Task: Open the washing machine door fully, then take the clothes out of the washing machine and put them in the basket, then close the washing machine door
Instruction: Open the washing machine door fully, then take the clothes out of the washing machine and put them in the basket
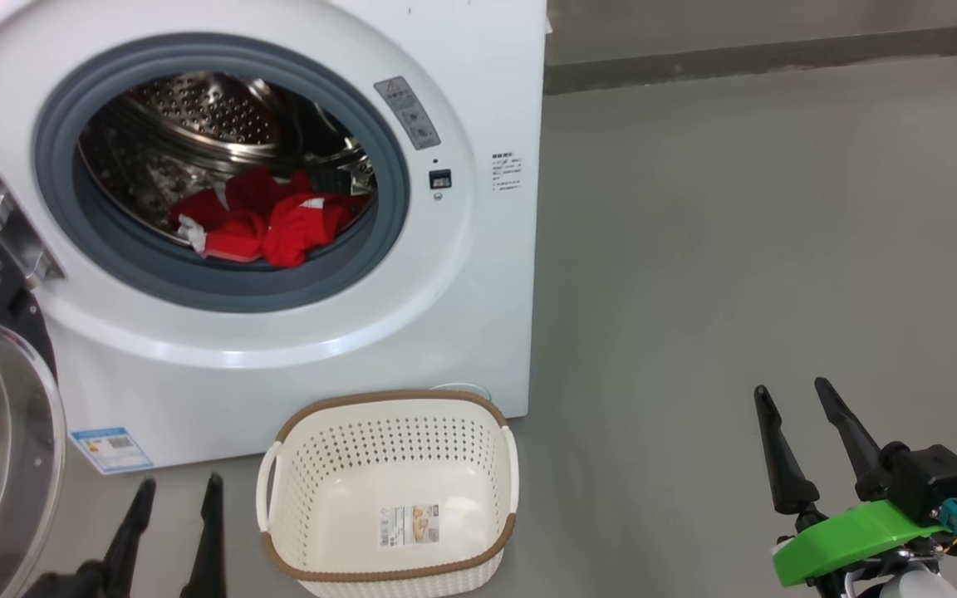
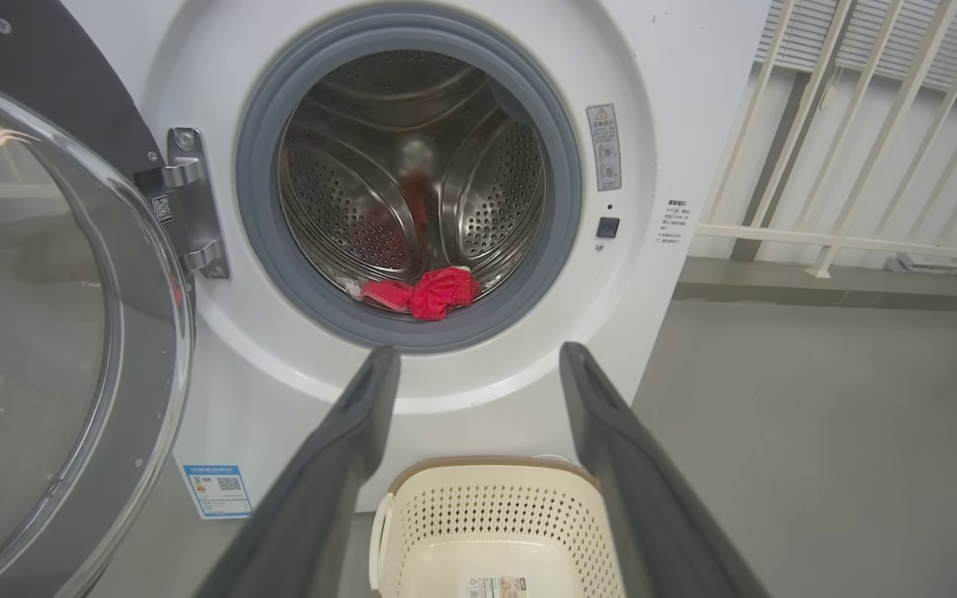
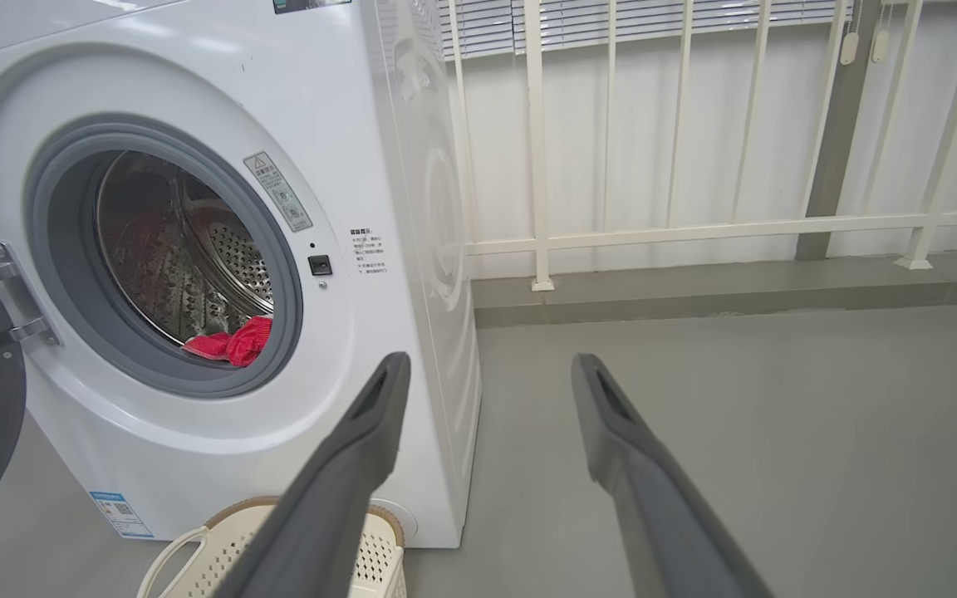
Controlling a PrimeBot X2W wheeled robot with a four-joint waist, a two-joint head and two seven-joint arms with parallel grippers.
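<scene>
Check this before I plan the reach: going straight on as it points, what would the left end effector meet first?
Likely the washing machine, its white front just below the grey ring; the left end effector aims under the clothes. Depth is unclear.

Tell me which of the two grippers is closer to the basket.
The left gripper: it sits just left of the basket, while the right gripper stands well away over the grey floor.

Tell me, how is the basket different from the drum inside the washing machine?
The basket is cream plastic; the drum is shiny steel. The basket holds no clothes, just a paper label; the drum holds the red clothes. The basket opens upward; the drum opens sideways. Both are full of little holes.
</scene>
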